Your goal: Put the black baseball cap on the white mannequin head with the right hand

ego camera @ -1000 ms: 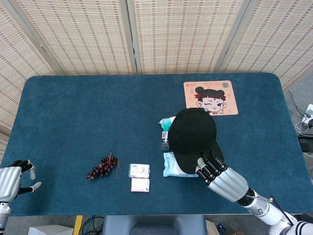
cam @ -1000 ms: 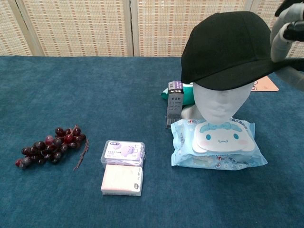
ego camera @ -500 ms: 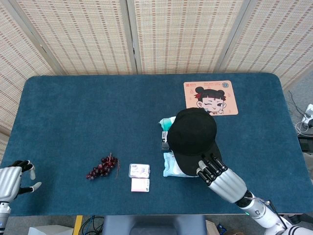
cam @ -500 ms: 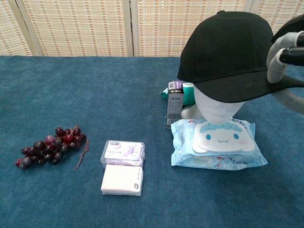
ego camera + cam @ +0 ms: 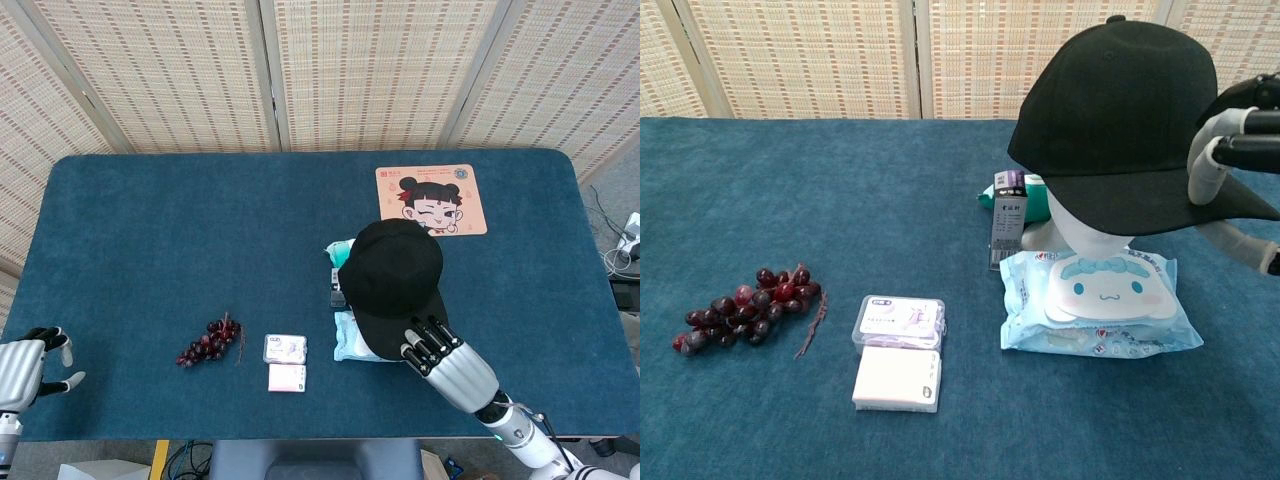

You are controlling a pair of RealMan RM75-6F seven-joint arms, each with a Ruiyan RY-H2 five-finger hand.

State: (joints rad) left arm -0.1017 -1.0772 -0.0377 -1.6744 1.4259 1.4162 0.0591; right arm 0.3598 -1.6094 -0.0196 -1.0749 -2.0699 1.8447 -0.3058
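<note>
The black baseball cap (image 5: pixel 1125 105) sits on top of the white mannequin head (image 5: pixel 1088 222), covering its crown so that only the lower face shows in the chest view; the cap is tilted, its brim running out toward the robot's right and toward the near table edge, and its long axis runs from the far-left back of the crown to the near-right brim tip in the head view (image 5: pixel 392 278); the right hand (image 5: pixel 440 355) grips the brim at that near end, dark fingers (image 5: pixel 424 337) lying over the top of the brim and, in the chest view, pale fingers (image 5: pixel 1210 160) curling around its edge; the left hand (image 5: pixel 30 362) hangs still above the near-left corner of the blue table (image 5: pixel 180 240), holding nothing, fingers loosely apart and curved; a blue wet-wipes pack (image 5: pixel 1098 303) lies just in front of the mannequin; a bunch of dark grapes (image 5: pixel 745 306) and two small flat boxes (image 5: pixel 900 350) lie well to the left; a cartoon mouse pad (image 5: pixel 430 198) lies at the far right.
</note>
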